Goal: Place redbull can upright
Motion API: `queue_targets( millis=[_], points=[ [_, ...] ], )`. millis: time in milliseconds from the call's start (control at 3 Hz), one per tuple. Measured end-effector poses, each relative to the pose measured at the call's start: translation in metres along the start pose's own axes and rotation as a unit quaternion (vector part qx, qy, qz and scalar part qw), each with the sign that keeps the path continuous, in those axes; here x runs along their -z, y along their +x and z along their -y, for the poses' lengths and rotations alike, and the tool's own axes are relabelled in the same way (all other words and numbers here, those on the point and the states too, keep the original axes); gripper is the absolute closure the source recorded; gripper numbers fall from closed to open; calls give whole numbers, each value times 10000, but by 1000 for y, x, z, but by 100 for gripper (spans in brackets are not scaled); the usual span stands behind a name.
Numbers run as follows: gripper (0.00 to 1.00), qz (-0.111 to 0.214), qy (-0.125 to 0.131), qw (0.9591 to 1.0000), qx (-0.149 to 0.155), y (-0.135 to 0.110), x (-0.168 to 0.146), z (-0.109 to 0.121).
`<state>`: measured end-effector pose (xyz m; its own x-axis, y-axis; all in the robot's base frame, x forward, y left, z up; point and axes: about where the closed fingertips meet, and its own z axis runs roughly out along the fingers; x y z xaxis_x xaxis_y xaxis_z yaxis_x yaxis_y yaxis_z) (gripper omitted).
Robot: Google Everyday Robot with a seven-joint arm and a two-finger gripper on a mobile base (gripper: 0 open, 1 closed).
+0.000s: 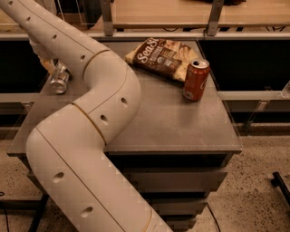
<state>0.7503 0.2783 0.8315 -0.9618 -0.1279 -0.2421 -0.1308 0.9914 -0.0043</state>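
Note:
The redbull can (59,78), slim and silver, is tilted at the far left edge of the grey table (172,122), its round end facing the camera. My gripper (45,59) is right above and behind the can, mostly hidden by my own white arm (99,86), which sweeps across the left side of the view. Whether the can rests on the table or hangs from the gripper does not show.
A wider orange-red soda can (196,79) stands upright at the right of the table. A brown snack bag (161,55) lies flat behind it. A wooden shelf with metal posts (181,13) runs along the back.

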Motion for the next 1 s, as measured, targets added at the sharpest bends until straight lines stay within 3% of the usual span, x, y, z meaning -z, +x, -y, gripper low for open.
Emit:
queue_targets(
  millis=[667,1000],
  points=[
    [60,-67,6,9999,116,2,-8,-5],
    [67,-122,-18,9996,258,4,-12,-8]
  ],
)
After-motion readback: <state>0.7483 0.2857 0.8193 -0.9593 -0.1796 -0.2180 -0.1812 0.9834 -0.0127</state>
